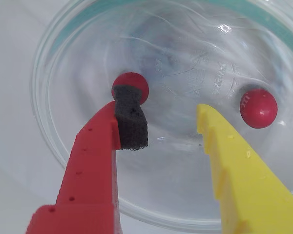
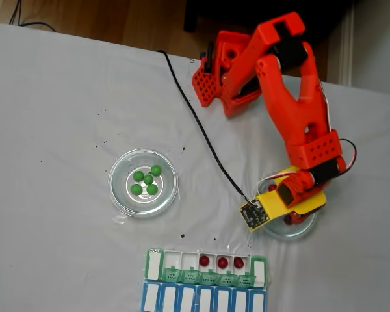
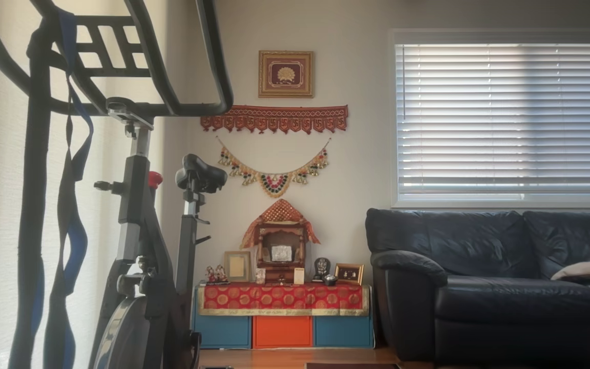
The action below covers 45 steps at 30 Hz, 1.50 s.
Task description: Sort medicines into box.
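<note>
Medicines: 5 green balls (image 2: 146, 180) sit clustered in a glass dish (image 2: 120, 195) at abt 9 o'clock of the fixed view's middle. 3 red balls (image 2: 221, 262) lie in the box (image 2: 155, 264), one per white compartment, right of centre in the row; the green lids stand open toward 6 o'clock. A blue-lidded row (image 2: 203, 300) touches the box on its 6 o'clock side and runs off the frame's bottom edge.

2 more red balls are in a second dish (image 1: 53, 141), seen from the wrist view: one (image 1: 138, 83) near the dish centre, the other (image 1: 258, 107) at abt 3 o'clock of it, well apart. In the fixed view this dish (image 2: 305, 229) is mostly under the arm's yellow wrist part, at 2 o'clock of the box.

Gripper (image 1: 166, 127): jaws wide apart, nothing between them. Red finger w/ a dark foam pad (image 1: 131, 119) is at 8 o'clock in the wrist view; the pad's top overlaps the central red ball, contact can't be told. Yellow finger (image 1: 234, 165) is at 4 o'clock, just beside the other ball, not touching it.

Room: the white table (image 2: 58, 117) is open from 9 to 12 o'clock of the green dish. A black cable (image 2: 195, 123) crosses from 12 o'clock down to the wrist. Box and red dish are near but apart. Arm base (image 2: 224, 71) sits by the table's far edge at 1 o'clock.

Other view: a room w/ an exercise bike (image 3: 141, 215) and a sofa (image 3: 494, 287).
</note>
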### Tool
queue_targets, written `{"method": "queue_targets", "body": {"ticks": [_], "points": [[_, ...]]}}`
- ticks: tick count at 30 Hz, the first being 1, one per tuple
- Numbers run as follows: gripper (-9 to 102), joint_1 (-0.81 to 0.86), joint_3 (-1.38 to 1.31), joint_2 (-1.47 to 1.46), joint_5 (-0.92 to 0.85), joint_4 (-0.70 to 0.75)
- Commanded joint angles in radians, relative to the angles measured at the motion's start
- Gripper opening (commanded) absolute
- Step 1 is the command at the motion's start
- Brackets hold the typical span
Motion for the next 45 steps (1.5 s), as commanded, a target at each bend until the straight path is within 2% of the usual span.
{"method": "queue_targets", "body": {"ticks": [1,16,27,45], "points": [[21,-0.015,-0.015,0.087,-0.009,-0.02],[21,-0.003,0.029,0.175,-0.029,-0.063],[20,-0.009,0.08,0.114,-0.06,-0.164],[19,-0.005,0.091,0.031,-0.103,-0.219]]}}
